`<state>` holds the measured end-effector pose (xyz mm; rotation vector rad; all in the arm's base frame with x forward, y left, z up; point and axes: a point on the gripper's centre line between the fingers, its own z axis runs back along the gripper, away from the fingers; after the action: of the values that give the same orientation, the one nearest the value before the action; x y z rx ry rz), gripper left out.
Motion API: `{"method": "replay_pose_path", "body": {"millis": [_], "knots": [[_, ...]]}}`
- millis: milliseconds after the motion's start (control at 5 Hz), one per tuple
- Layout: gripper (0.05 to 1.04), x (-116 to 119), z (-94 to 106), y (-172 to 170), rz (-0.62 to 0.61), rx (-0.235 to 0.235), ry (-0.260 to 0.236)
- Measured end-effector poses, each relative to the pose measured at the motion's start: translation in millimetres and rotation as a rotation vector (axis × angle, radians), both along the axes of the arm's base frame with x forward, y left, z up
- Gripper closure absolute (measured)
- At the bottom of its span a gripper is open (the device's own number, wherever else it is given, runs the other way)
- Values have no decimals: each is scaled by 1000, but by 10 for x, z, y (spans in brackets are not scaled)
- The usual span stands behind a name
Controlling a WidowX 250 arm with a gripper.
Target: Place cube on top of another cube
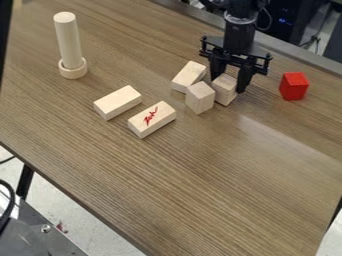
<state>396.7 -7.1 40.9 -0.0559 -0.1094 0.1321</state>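
The black pincer (pixel 230 82) is hanging down from the top of the camera view, right of centre, its tips near the surface of the bench (pixel 220 175). Its two fingers are standing partly apart, about as wide as the pale wooden cube (pixel 224 91) between them, and they are gripping that cube from both sides, with no gap showing at either one. The cube is sitting upright and low, close to the wood-grained top.

Just in front of it and to its left in the view, a second wooden cube (pixel 200 98) is standing upright on the bench. Behind that one, a plain oblong block (pixel 188 77) is lying at a slant, its near end close to the second cube. To the right of the pincer, apart from the pale pieces, a red block (pixel 293 86) is standing by itself.

Farther out toward the lower left, an oblong block with a red scribble (pixel 151 120) on its top is lying flat, and another plain oblong block (pixel 117 104) is lying near it, on its upper left side. Beyond these, toward the upper left, a pale cylinder (pixel 68 40) is standing upright, its foot sitting in a round wooden ring (pixel 73 71).
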Motion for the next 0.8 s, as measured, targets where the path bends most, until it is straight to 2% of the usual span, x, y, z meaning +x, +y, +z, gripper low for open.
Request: {"method": "replay_pose_path", "body": {"millis": [400,600,800], "knots": [[522,-117,241,-47,-35,-39,-43],[522,-218,345,43,-60,-36,-38],[522,-311,424,125,-86,-54,-59]]}}
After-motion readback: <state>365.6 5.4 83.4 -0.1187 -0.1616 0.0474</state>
